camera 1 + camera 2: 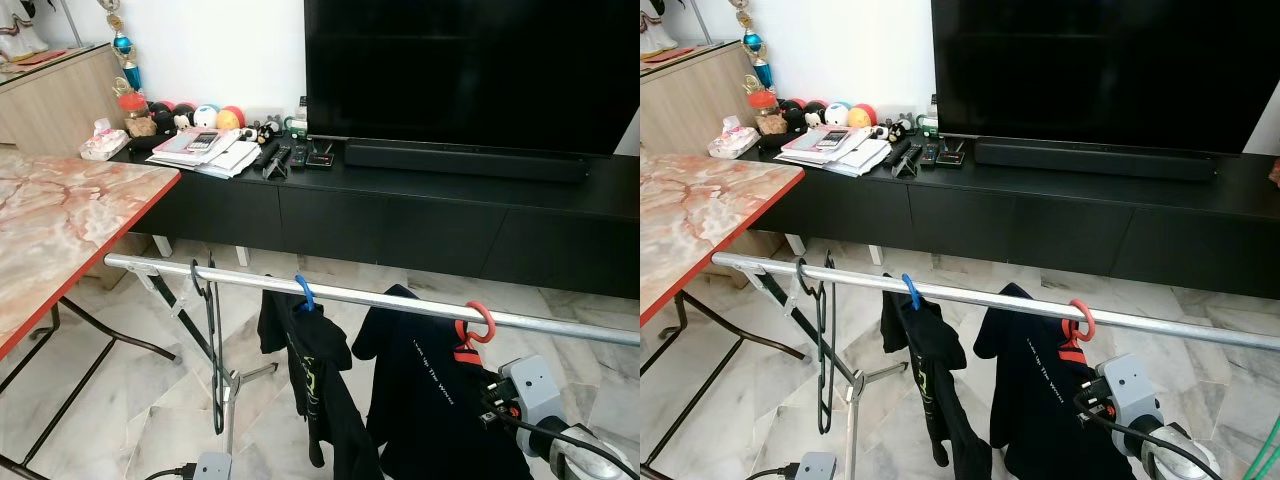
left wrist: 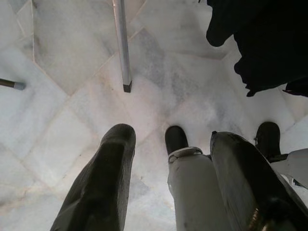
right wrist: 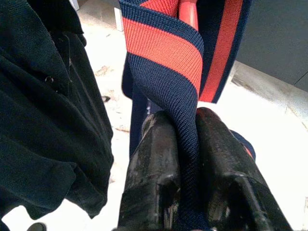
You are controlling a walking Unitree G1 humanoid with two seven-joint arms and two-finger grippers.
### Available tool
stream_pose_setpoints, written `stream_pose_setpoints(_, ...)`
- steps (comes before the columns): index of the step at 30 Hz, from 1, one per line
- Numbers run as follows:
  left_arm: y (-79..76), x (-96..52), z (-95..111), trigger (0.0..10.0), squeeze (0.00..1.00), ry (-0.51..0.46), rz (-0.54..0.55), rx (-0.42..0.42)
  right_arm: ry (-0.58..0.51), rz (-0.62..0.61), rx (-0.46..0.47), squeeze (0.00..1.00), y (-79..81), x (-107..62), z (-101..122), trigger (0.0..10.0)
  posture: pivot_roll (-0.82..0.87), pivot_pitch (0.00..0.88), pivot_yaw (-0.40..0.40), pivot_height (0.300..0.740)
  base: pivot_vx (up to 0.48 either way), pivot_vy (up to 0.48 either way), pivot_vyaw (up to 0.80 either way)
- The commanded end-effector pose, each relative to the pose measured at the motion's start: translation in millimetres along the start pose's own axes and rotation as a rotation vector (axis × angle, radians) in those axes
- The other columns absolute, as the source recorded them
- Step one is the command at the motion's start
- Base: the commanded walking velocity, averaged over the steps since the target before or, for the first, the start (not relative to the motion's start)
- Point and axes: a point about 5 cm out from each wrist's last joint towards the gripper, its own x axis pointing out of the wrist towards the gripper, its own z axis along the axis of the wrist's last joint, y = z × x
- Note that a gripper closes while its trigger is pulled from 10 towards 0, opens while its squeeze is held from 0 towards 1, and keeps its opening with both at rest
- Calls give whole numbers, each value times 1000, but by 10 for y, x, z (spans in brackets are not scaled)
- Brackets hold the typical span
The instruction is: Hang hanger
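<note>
A silver clothes rail (image 1: 380,298) runs across in front of me. A red hanger (image 1: 478,320) hooks over it at the right, carrying a dark T-shirt (image 1: 430,400) with a navy-and-red striped collar (image 3: 166,45). My right gripper (image 3: 185,120) is just below that hook, shut on the collar, and its grey wrist (image 1: 525,385) is below the rail. Further left hang a blue hanger (image 1: 305,293) with a black garment and an empty black hanger (image 1: 212,340). My left gripper (image 2: 173,137) hangs low, open, pointing at the floor.
A marble-topped table (image 1: 60,220) stands at the left. Behind the rail is a long black TV console (image 1: 420,215) with a TV (image 1: 470,70), papers and toys. The rack's metal leg (image 2: 122,48) stands on the marble floor near my feet (image 2: 175,139).
</note>
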Motion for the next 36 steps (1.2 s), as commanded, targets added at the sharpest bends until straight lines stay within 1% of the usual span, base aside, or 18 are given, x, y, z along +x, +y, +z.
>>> stream_pose_setpoints(1,86,-26,-129,10000,0,27,5,9,-18,4,-5,0,24,26,37,0,-73,13,22,740,0,0,0)
stream_pose_setpoints(4,148,-46,-205,10000,0,38,8,14,-35,-10,0,0,39,24,58,0,-73,13,22,740,0,0,0)
stream_pose_setpoints(5,191,-64,-270,10000,0,47,12,14,-61,-40,8,0,39,18,90,0,-74,15,19,740,0,0,0)
stream_pose_setpoints(7,224,-78,-316,10000,0,54,15,13,-91,-81,17,0,26,4,124,0,-75,17,19,740,0,0,0)
stream_pose_setpoints(8,224,-78,-316,10000,0,54,15,13,-91,-81,17,0,26,4,124,0,-75,17,19,740,0,0,0)
stream_pose_setpoints(9,247,-89,-350,10000,0,59,16,13,-124,-131,36,0,8,-20,154,0,-76,18,18,740,0,0,0)
stream_pose_setpoints(10,256,-93,-365,10000,0,61,17,13,-149,-153,51,0,9,-40,172,0,-77,19,18,740,0,0,0)
stream_pose_setpoints(13,249,-97,-385,10000,0,66,16,14,-223,-209,99,0,38,-114,212,0,-83,24,18,740,0,0,0)
stream_pose_setpoints(14,249,-97,-385,10000,0,66,16,14,-223,-209,99,0,38,-114,212,0,-83,24,18,740,0,0,0)
stream_pose_setpoints(17,222,-94,-388,10000,0,68,12,16,-270,-245,126,0,70,-171,231,0,-88,29,20,740,0,0,0)
stream_pose_setpoints(19,189,-91,-391,10000,0,70,6,19,-297,-280,159,0,126,-232,202,0,-93,33,21,740,0,0,0)
stream_pose_setpoints(20,178,-90,-394,10000,0,71,4,20,-299,-295,168,0,149,-257,182,0,-93,33,21,740,0,0,0)
stream_pose_setpoints(22,157,-91,-406,10000,0,73,-1,22,-255,-323,210,0,212,-298,51,0,-83,34,20,740,0,0,0)
stream_pose_setpoints(23,157,-91,-406,10000,0,73,-1,22,-255,-323,210,0,212,-298,51,0,-83,34,20,740,0,0,0)
stream_pose_setpoints(25,142,-88,-398,10000,0,69,-4,24,-198,-369,316,0,287,-328,-190,0,-57,21,20,740,0,0,0)
stream_pose_setpoints(29,152,-82,-361,10000,0,54,0,28,-167,-412,393,0,307,-294,-324,0,-51,19,21,740,0,0,0)
stream_pose_setpoints(32,169,-81,-351,10000,0,51,9,27,-151,-418,418,0,336,-258,-393,0,-45,14,20,740,0,0,0)
stream_pose_setpoints(36,158,-79,-348,10000,0,49,16,20,-132,-415,423,0,372,-226,-459,0,-44,12,21,740,0,0,0)
